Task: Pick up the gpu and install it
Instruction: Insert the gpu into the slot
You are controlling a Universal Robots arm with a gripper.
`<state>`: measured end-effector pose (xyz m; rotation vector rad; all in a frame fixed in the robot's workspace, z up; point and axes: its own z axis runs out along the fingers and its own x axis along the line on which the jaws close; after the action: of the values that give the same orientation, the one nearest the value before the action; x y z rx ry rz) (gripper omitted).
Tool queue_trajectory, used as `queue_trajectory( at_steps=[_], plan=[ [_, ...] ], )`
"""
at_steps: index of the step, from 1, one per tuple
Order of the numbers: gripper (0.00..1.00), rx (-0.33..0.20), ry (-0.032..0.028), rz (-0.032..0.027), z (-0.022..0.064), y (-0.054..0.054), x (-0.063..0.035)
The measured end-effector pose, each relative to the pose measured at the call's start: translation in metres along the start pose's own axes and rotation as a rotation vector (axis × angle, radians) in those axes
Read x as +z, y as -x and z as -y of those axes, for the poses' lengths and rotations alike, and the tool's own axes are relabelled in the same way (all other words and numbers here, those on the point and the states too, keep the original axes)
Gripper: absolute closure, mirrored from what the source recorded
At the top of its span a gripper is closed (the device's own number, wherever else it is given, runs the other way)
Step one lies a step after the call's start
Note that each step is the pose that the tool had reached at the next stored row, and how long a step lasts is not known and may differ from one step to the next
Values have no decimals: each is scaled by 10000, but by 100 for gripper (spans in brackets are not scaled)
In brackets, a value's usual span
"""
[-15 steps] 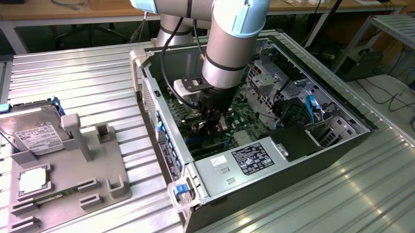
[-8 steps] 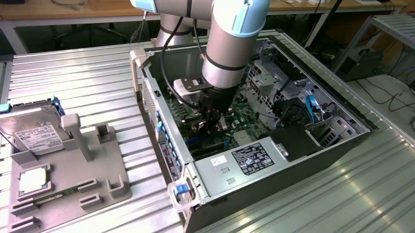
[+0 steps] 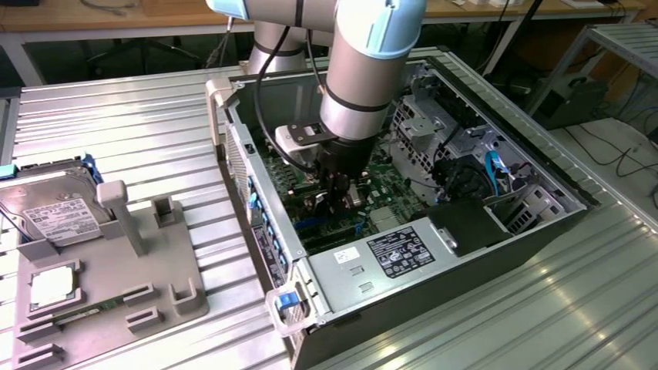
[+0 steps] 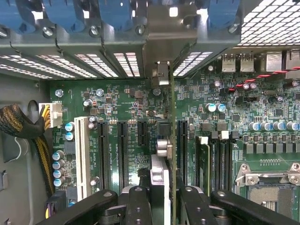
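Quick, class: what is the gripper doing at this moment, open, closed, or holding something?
Gripper: closed on the gpu, which it holds edge-on over the motherboard's slots inside the computer case.

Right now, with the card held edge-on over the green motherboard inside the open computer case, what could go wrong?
1. The fingers grip the thin black expansion card with a silvery metal edge right above the black slots; slightly off line, it might press beside a slot instead of seating.
2. The card's metal bracket sits near the rear slot openings and could catch there.
3. Small capacitors stand close by and might be hit.
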<state>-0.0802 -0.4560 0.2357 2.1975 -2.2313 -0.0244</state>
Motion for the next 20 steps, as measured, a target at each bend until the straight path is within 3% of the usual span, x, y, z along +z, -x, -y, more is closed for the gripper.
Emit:
queue_trajectory(
  at_steps=[20],
  plan=[
    [71,1,-2,-1,-10,2,29]
  ],
)
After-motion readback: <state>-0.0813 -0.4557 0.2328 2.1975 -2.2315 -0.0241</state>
